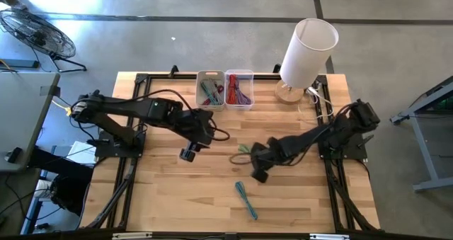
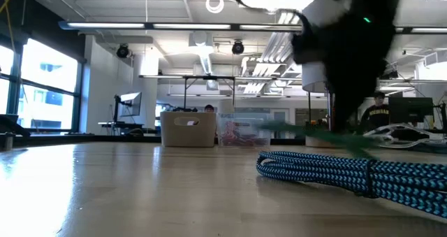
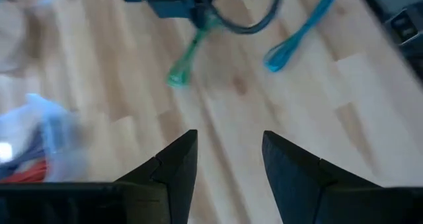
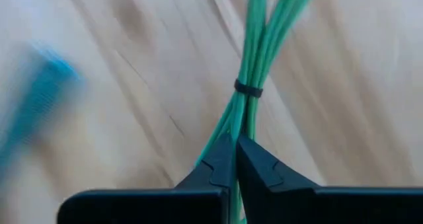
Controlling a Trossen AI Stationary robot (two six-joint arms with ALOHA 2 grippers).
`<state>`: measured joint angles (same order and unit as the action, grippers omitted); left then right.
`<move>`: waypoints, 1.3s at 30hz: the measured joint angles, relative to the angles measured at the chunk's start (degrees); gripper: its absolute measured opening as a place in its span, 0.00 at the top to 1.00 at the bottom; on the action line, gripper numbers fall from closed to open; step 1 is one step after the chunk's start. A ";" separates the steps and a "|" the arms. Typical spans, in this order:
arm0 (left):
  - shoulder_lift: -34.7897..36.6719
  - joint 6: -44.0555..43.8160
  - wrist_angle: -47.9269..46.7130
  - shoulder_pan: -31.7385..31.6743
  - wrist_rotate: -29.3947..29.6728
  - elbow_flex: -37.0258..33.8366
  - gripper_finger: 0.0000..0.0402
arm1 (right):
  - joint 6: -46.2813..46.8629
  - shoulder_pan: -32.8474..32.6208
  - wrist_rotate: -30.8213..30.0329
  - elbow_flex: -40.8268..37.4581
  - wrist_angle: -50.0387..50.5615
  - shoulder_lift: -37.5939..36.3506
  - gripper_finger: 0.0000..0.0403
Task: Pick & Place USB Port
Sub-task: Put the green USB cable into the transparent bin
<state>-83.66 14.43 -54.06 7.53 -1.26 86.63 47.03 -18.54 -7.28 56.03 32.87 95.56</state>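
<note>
A slatted wooden table (image 1: pixel 177 197) is seen with an off-white bin, a clear bin (image 1: pixel 225 88) and a white lamp (image 1: pixel 306 52) ranged along its far edge, leaving the middle and near part open for moving. Near the centre, a green cable bundle (image 4: pixel 254 85) is pinched by the closed right claw (image 4: pixel 234 159) just below its black tie, probably so the strands lift together. The left claw (image 3: pixel 228 168) hangs spread and empty just beside, while a blue cable bundle (image 1: pixel 245 199) lies apart toward the near edge.
</note>
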 joint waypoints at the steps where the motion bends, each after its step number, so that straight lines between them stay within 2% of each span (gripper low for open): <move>1: 0.00 0.84 -0.66 0.00 1.03 0.74 0.59 | -1.12 0.85 -0.54 2.10 0.46 -0.11 1.00; 9: 0.00 3.35 -11.04 0.00 10.76 7.54 0.59 | -10.32 8.68 -6.48 18.08 12.30 -0.18 1.00; 13: 0.02 3.37 -17.51 0.00 16.78 10.97 0.59 | -12.53 13.32 -7.41 24.03 12.47 -0.21 1.00; 18: 0.47 3.84 -20.86 -0.02 22.70 13.46 0.59 | -12.51 19.80 -10.29 29.29 12.47 -0.23 1.00; 30: 1.99 6.88 -24.04 -0.02 34.04 14.04 0.59 | -6.45 31.71 -11.47 31.19 7.48 1.72 1.00; 39: 2.20 10.49 -26.43 -0.02 36.30 14.04 0.59 | -4.32 35.83 -8.17 31.15 3.91 9.96 1.00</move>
<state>-81.46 24.92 -80.49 7.51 35.05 100.66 42.71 17.29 -15.45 87.18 36.78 105.52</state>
